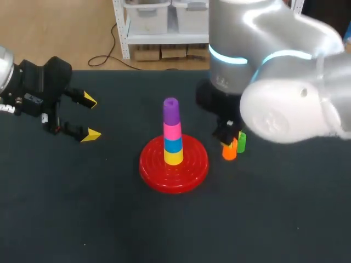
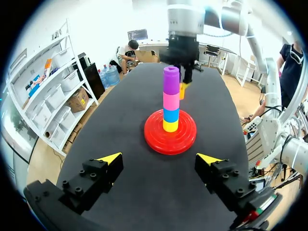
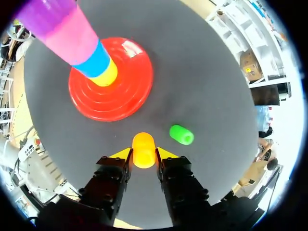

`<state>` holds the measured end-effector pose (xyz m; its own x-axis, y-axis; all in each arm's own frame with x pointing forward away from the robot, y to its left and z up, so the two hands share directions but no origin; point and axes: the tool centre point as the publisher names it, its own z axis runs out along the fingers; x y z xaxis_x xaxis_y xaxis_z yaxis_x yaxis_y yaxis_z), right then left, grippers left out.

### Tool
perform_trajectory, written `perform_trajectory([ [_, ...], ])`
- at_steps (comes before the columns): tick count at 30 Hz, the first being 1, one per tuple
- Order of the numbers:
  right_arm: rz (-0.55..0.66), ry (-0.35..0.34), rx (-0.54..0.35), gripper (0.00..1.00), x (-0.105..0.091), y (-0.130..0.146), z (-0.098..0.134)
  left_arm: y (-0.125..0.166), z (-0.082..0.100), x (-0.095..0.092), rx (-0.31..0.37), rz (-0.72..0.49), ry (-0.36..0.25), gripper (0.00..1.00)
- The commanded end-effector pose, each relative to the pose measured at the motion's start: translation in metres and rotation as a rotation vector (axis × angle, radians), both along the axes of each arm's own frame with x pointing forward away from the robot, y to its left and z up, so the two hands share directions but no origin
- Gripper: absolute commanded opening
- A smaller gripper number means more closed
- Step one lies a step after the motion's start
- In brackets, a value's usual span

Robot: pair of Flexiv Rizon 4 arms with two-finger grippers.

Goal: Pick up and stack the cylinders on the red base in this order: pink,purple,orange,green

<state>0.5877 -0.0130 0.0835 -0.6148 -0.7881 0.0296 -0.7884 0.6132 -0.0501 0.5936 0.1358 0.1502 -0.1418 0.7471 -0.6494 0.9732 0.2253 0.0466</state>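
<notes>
Straddling orange cylinder (image 3: 143, 150), right pincer (image 3: 144, 155) stood clamped on it; green cylinder (image 3: 181, 134) lay just beside. Left pincer (image 2: 161, 157) gaped apart, red base (image 2: 185, 139) ahead, purple cylinder (image 2: 171, 79) topmost.

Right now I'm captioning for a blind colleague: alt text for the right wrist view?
The right tool is shut on an orange cylinder; a green cylinder sits beside it, and ahead the red base carries a yellow, blue, pink, purple stack.
</notes>
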Motion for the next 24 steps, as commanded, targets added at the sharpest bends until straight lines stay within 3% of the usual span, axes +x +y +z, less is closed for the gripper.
perform_trajectory([
  [1, -0.004, -0.010, -0.001, 0.00, 0.006, 0.004, 0.060, 0.000, -0.001, 0.001, -0.001, -0.002, 0.001, 1.00],
  [11, 0.060, -0.115, 0.046, 0.00, 0.028, 0.045, 0.150, 0.000, -0.001, 0.001, -0.001, -0.002, 0.001, 1.00],
  [18, 0.134, -0.139, 0.059, 0.00, 0.030, 0.088, 0.174, 0.000, -0.001, 0.001, -0.001, -0.002, 0.001, 1.00],
  [24, 0.191, -0.136, 0.052, 0.00, 0.025, 0.117, 0.175, 0.000, -0.001, 0.001, -0.001, -0.002, 0.001, 1.00],
])
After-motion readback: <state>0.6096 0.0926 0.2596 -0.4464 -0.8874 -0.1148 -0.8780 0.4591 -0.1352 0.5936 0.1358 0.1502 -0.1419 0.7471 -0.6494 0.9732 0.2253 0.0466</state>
